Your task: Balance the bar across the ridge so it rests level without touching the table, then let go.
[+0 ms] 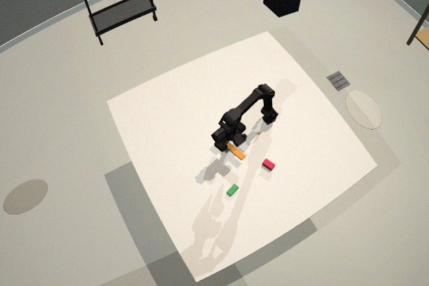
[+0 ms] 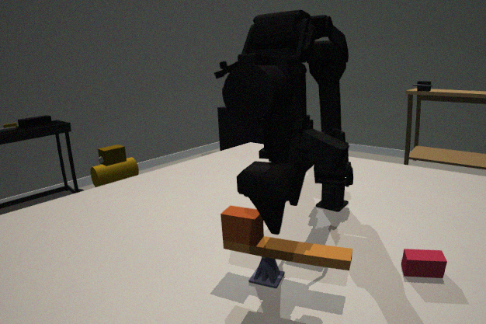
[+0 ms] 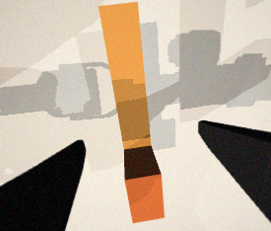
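The orange bar (image 1: 236, 151) (image 2: 325, 256) (image 3: 121, 44) lies across the top of the blue-grey ridge (image 2: 268, 273), with a darker orange block (image 2: 240, 227) (image 3: 146, 199) on one end. Both ends are clear of the table. In the exterior view the bar slants slightly down to the right; I cannot tell how much is perspective. My gripper (image 1: 230, 144) (image 2: 286, 217) (image 3: 142, 135) is open and empty just above the bar, its fingers apart on either side of it. The bar hides the ridge in the wrist view.
A red block (image 1: 268, 164) (image 2: 424, 263) lies on the table (image 1: 166, 112) beyond the bar's plain end. A green block (image 1: 232, 189) lies on the table too, seen in the top view. The arm's base stands behind the gripper.
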`<state>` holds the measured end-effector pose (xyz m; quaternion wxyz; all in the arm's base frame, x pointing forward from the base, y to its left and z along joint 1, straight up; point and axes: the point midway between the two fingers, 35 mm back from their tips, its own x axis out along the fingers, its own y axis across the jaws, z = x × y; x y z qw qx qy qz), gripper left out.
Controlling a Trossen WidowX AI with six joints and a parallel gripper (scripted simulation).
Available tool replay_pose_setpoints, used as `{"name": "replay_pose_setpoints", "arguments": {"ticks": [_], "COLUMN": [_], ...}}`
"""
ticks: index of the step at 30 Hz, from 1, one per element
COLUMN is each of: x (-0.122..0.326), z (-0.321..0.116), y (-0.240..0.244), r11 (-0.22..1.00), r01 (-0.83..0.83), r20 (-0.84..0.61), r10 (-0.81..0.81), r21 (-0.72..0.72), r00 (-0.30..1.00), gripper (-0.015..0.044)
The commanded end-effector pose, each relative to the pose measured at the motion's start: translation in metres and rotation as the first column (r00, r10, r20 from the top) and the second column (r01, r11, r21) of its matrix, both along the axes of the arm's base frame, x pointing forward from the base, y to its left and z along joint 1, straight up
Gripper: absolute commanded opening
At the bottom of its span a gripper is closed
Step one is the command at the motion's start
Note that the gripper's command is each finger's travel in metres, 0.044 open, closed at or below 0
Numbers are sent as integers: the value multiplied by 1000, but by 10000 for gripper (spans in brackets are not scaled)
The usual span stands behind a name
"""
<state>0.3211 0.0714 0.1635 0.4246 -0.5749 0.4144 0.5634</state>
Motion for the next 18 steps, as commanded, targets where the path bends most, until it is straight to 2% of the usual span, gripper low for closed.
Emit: {"name": "replay_pose_setpoints", "arguments": {"ticks": [1,18], "x": [-5,-5], "z": [39,41], "y": [-1,-1], "r11": [1000,1000], "r01": [1,1], "r20": [10,10], "r10": [-1,-1], "r21": [2,2], "r00": [1000,1000], "gripper": [440,440]}}
